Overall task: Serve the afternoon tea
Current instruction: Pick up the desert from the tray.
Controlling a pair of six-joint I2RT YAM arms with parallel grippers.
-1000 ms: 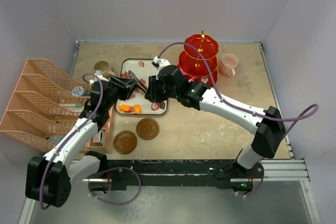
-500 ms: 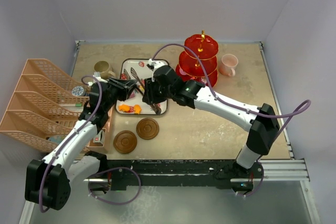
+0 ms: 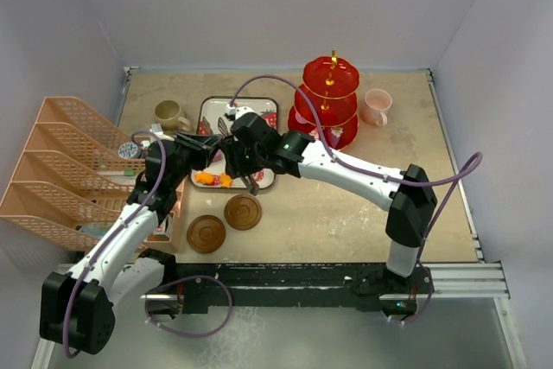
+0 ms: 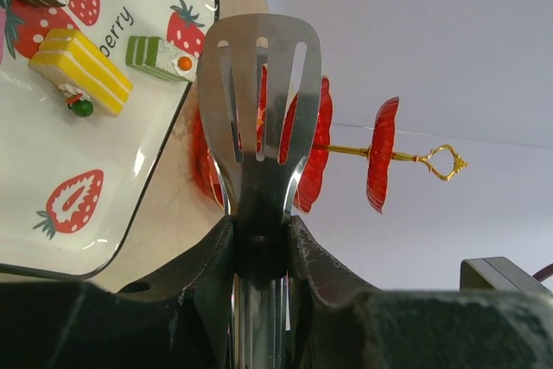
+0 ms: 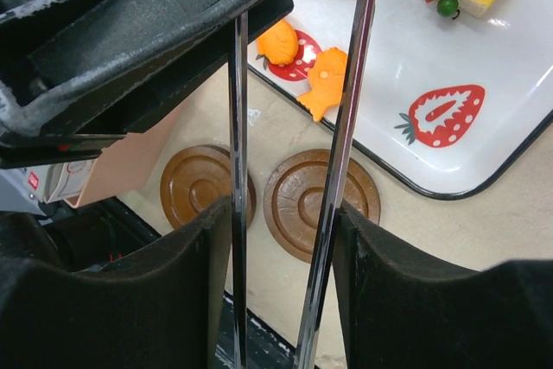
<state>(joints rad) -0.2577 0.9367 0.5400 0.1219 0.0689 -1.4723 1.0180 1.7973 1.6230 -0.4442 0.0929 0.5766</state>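
Observation:
My left gripper (image 4: 259, 226) is shut on a slotted metal spatula (image 4: 259, 84), held over the strawberry tray (image 4: 34, 162). My right gripper (image 5: 283, 213) is shut on the long metal tweezers (image 5: 346, 127), whose arms are still spread, above the tray's near edge. Two orange toy sweets (image 5: 324, 79) lie there, and a yellow cake (image 4: 82, 71) and a green sweet (image 4: 155, 51) lie further in. The red three-tier stand (image 3: 328, 101) is to the right, with the pink mug (image 3: 376, 107) beyond it. The olive mug (image 3: 170, 115) is left of the tray. Two brown coasters (image 3: 243, 212) (image 3: 206, 233) lie in front.
A peach file rack (image 3: 60, 162) fills the left side, with a small round tin (image 3: 129, 150) in it. The two grippers (image 3: 207, 146) (image 3: 235, 160) are close together over the tray. Walls close in the table at the back and sides.
My right arm has shifted slightly left over the tray with the tweezers and still sits next to my left gripper. The left gripper has shifted slightly left.

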